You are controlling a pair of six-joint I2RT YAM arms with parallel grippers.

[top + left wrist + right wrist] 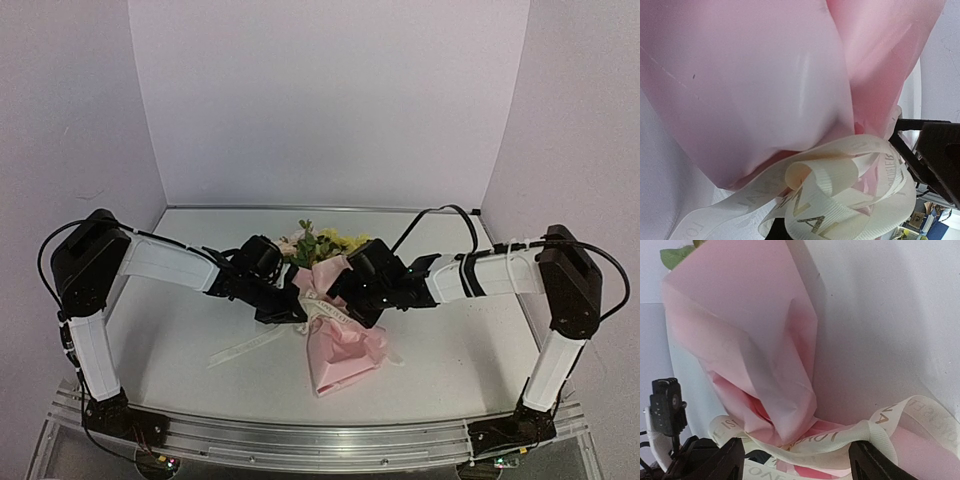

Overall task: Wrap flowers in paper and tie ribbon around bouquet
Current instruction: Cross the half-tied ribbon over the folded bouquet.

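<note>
Left claw (284,304) open around the ribbon (855,432); right claw (800,461) gapes astride it. Close squarely, then cinch snug around the bouquet (340,345).

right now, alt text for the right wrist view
A pink paper bouquet fills the left of the frame, one green leaf at its top. A cream lettered ribbon crosses its pinched waist, between the open fingers of the right gripper at the bottom.

Soft, even light; close wrist views slightly blurred.
</note>
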